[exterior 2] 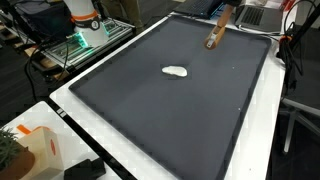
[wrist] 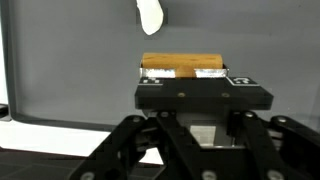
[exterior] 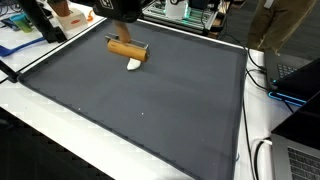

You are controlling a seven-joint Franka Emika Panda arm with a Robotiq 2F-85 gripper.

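My gripper (wrist: 182,72) was closed down on the handle of a light-brown wooden roller (wrist: 180,64). The jaws stood only as far apart as the wood let them. In the wrist view the roller's cylinder lay crosswise beyond my fingertips, its ends within the width of my gripper. In an exterior view I held the roller (exterior 2: 213,38) near the far edge of the dark grey mat (exterior 2: 150,110). It hung well above the mat. A small white rounded lump (exterior 2: 176,71) lay on the mat apart from the roller, untouched by me.
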